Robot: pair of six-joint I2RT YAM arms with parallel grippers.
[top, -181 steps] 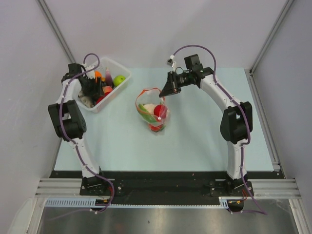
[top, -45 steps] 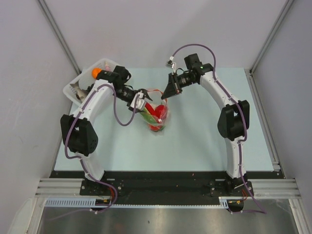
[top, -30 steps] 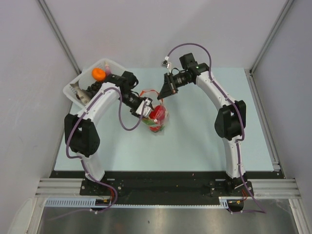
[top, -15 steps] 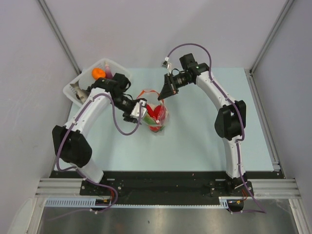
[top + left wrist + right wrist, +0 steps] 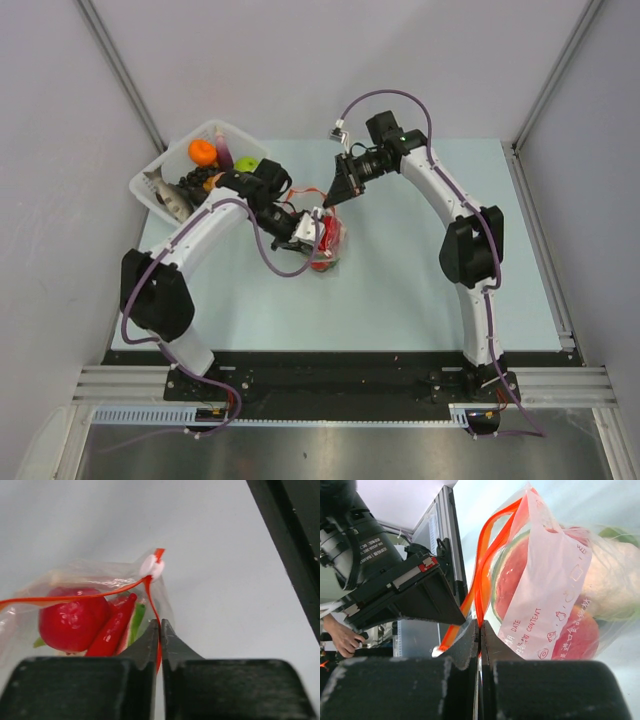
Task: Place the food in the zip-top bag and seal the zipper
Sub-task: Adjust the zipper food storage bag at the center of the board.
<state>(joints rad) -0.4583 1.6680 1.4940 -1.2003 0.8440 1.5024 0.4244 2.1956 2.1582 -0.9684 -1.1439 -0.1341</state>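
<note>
One zip-top bag (image 5: 75,577), one white basket (image 5: 165,155). Two claws: left claw (image 5: 160,628), right claw (image 5: 480,626). The basket holds perhaps five toy foods (image 5: 203,152); crowding blurs the count.

Robotics laboratory cell: pale table (image 5: 400,290), plain grey wall panels (image 5: 330,60) at 12 o'clock, aluminium rail (image 5: 340,383) at 6 o'clock.

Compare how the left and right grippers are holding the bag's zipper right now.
The left gripper pinches the zipper just below its white slider; the right gripper pinches a stretch with no slider in sight. From above, the left gripper sits at the left side of the zip-top bag, the right gripper at its far edge. Both are shut on the strip.
</note>
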